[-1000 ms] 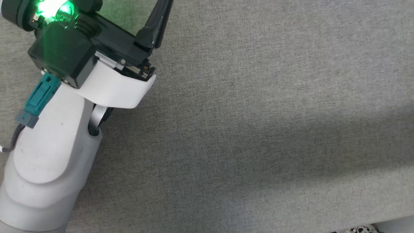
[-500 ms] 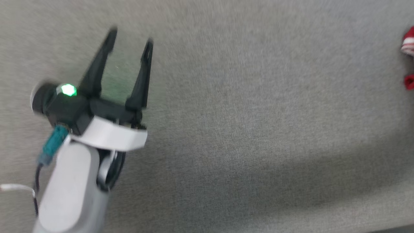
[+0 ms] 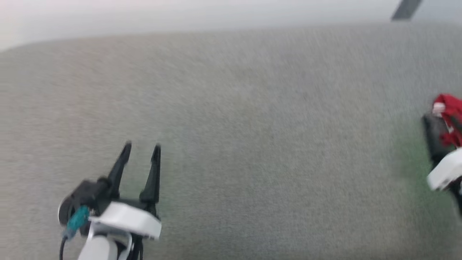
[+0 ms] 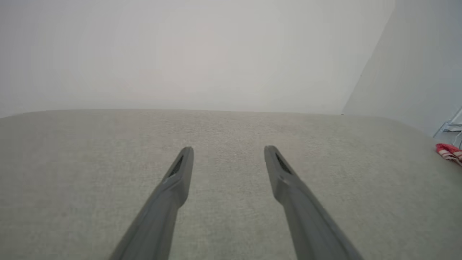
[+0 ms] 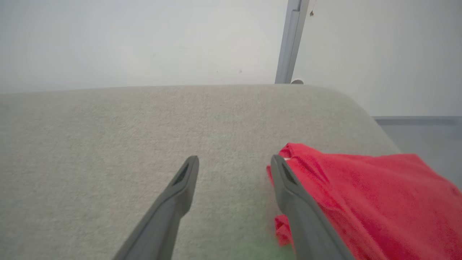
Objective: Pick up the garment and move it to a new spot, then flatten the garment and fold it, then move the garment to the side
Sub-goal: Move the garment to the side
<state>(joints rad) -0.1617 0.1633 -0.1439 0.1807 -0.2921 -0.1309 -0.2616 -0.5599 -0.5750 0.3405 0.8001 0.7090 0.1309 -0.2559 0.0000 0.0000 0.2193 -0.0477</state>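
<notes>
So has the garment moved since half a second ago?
Cannot tell. The head camera has swung: the grey surface now shows its far edge, and no fixed mark is shared to judge the garment against.

A grey fabric surface [image 5: 108,144] spreads wide; behind its far edge stand a white wall [image 5: 144,43] and a grey post [image 5: 290,39].

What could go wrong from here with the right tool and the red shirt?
1. The open right tool has the shirt beside one finger, not between both; closing now may catch only an edge or nothing.
2. The shirt lies near the rounded end of the gray surface; a push could slide it off.
</notes>
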